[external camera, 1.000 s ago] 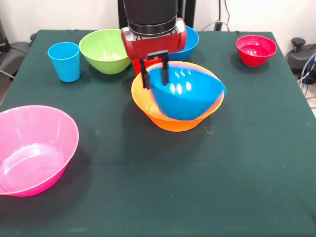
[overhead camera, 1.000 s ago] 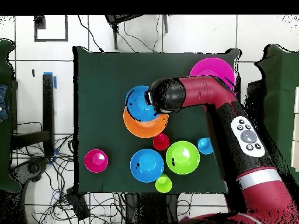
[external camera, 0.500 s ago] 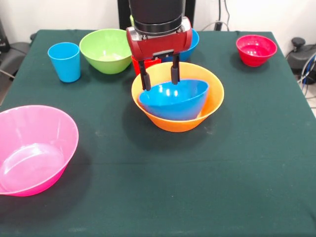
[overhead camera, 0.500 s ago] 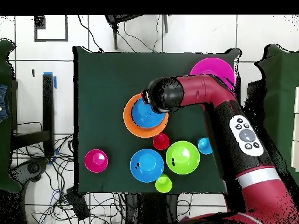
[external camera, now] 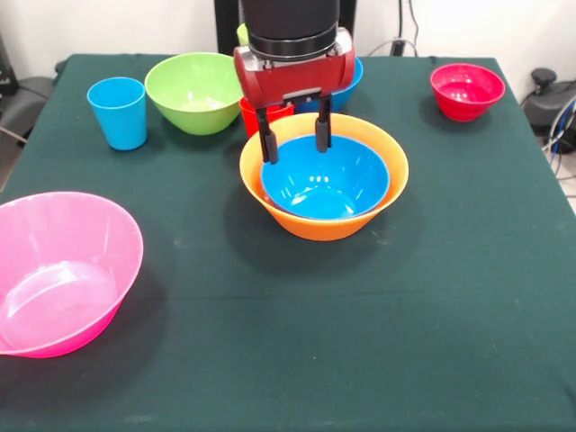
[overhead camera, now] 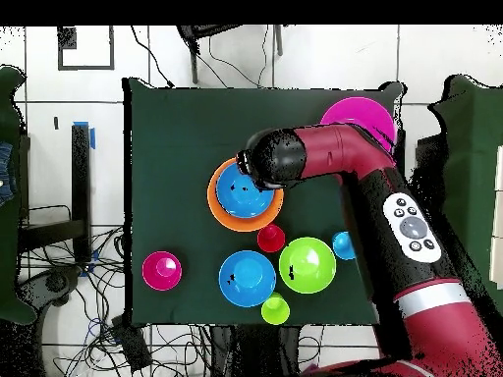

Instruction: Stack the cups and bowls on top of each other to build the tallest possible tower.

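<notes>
A blue bowl [external camera: 326, 180] sits level, nested inside the big orange bowl [external camera: 315, 225] at the table's middle; the pair shows in the overhead view too, blue [overhead camera: 241, 194] in orange [overhead camera: 224, 211]. My gripper [external camera: 295, 148] hangs open over the blue bowl's far rim and holds nothing. A light blue cup [external camera: 118, 112], a lime green bowl [external camera: 192, 90], a second blue bowl [external camera: 349, 76] and a small red bowl [external camera: 466, 90] stand along the far side. A red cup [external camera: 250, 115] is half hidden behind the gripper. A lime green cup [overhead camera: 275, 310] stands near the robot's base. No purple bowl is in view.
A large pink bowl [external camera: 58, 270] stands at the near left corner in the front view. The arm [overhead camera: 344, 162] reaches across the table above it in the overhead view. Cables lie on the floor around the table.
The blue bowl, held tilted over the orange bowl a second ago, has dropped in and settled level. The gripper's fingers have spread apart and let go of it.
</notes>
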`<state>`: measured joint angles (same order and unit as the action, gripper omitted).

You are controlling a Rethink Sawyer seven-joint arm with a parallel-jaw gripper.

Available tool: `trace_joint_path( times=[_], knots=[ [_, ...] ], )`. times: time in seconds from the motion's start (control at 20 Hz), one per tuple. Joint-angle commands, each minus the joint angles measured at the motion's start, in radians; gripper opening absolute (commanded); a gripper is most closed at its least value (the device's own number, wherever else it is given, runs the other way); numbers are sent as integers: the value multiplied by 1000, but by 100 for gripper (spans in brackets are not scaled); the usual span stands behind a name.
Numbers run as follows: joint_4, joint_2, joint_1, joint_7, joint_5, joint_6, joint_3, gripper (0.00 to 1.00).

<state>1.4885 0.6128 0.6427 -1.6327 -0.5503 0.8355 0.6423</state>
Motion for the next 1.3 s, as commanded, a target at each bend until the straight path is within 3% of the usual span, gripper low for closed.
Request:
trace_joint_path(
  times=[0.05,0.65,0.8,1.0,1.3],
  knots=[
    [0,15,-60,176,-66,115,-13,100],
    [-97,23,-50,231,-13,229,17,100],
    [-141,2,-47,273,-27,239,33,100],
    [-168,-24,-61,254,-43,243,25,100],
    [-234,-83,-62,341,-88,185,57,100]
  ],
)
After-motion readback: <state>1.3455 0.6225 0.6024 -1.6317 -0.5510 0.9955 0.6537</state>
